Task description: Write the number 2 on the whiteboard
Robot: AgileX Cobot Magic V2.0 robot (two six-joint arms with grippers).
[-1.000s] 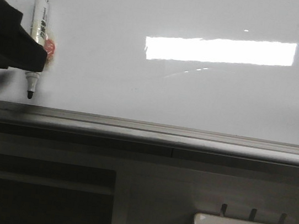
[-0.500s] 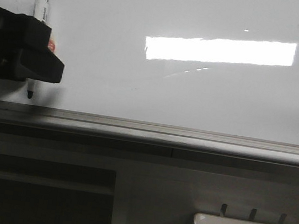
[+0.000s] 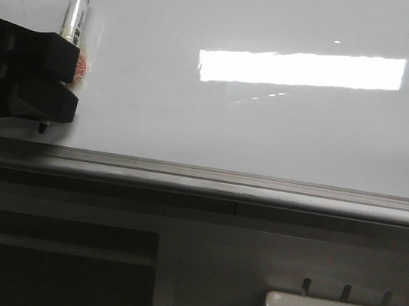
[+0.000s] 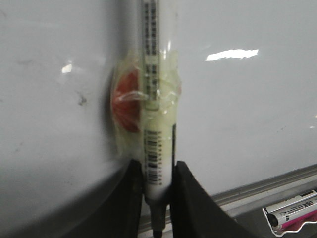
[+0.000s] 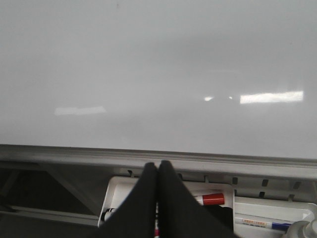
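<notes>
Whiteboard (image 3: 268, 131) fills most of front view, grey rail along its bottom; no digit on it yet. Left gripper (image 3: 49, 89) at board's lower left, jaws clamped on black marker (image 4: 157, 124), tip down near rail. Right gripper (image 5: 158, 171) jaws pressed together, empty, over white tray (image 5: 225, 191) w/ red-capped marker (image 5: 213, 199).
</notes>
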